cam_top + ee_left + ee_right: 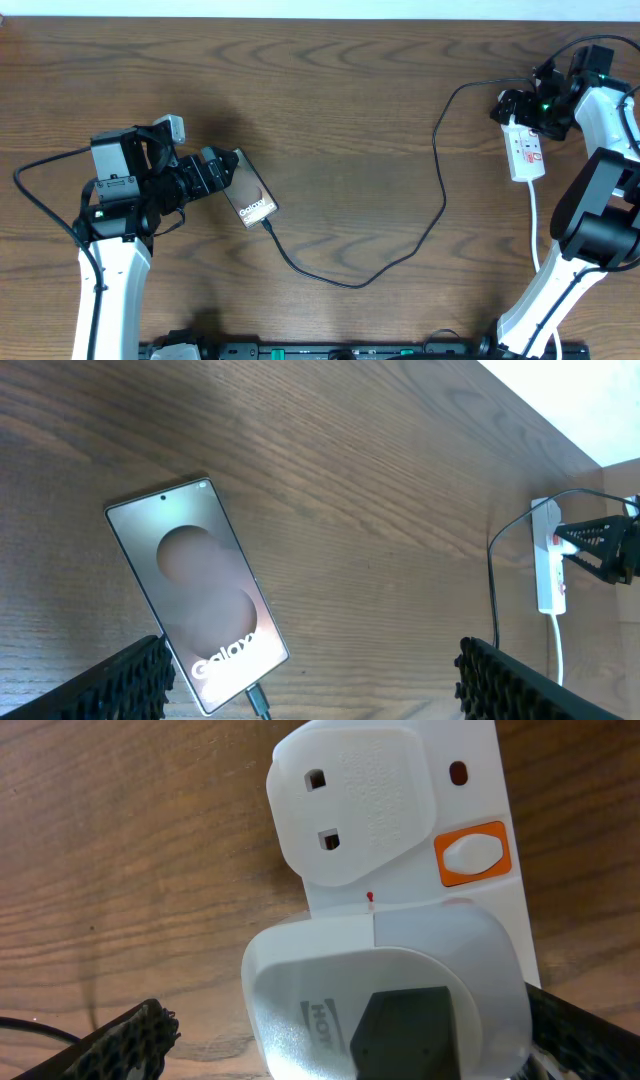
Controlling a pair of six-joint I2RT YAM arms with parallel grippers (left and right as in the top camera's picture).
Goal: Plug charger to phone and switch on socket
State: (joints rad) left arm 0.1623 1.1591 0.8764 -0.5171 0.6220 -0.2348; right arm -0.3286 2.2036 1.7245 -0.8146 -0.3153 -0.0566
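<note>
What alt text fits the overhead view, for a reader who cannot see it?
A black charger cable curves across a wooden table from a brown phone to a white power strip. The open left gripper is beside the phone; the open right gripper is over the strip.

Soft, even light falls from above on the bench (340, 120), and a diffuse shadow darkens the grain ahead of the left fingers (120, 680). Just ahead of those fingers, the phone (195, 580) carries pale, blurred reflections on its glossy screen. Between the right fingers (110, 1040), the white socket (400, 920) looks bright and slightly soft. Both pairs of fingers are dark and show little detail.
</note>
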